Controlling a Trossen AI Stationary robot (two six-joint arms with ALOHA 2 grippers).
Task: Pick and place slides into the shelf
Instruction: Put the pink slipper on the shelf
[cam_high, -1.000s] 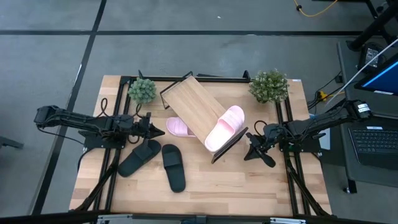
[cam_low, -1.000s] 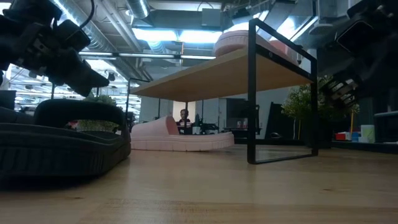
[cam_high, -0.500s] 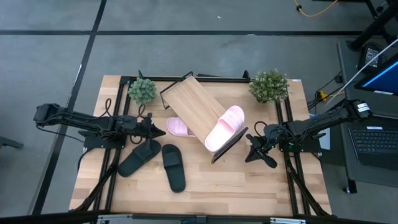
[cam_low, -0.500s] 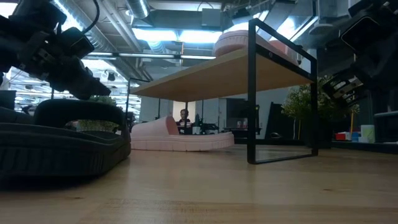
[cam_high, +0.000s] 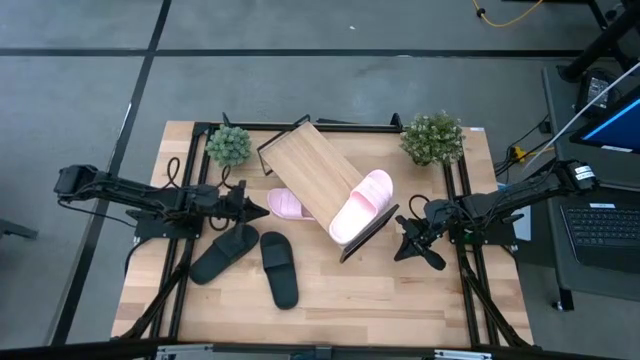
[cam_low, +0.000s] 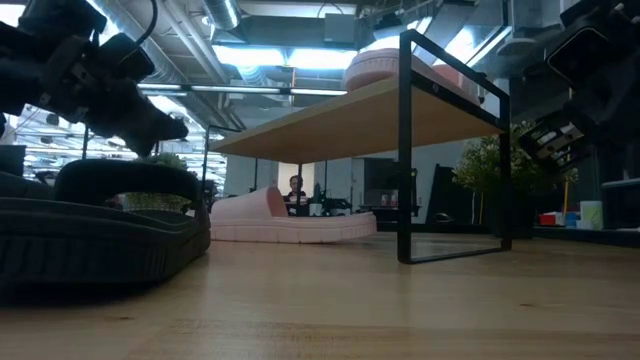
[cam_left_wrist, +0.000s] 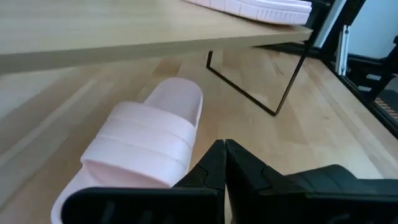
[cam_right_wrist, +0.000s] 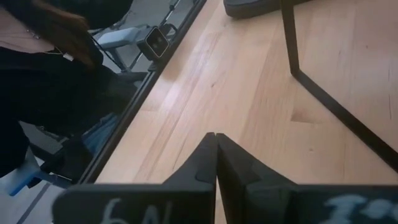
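1 pink slide (cam_high: 362, 204) lies on the shelf (cam_high: 312, 176). The left pincer (cam_high: 262, 209) and right pincer (cam_high: 403, 249) are both pressed together, holding nothing.

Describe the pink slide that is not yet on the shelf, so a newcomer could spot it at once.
Find the shelf, the slanted wood-grain board mid-table. At its left long edge, a pale pink slide lies on the tabletop, partly tucked under the board. Its twin sits on the shelf, and the two black slides lie nearer the table's front.
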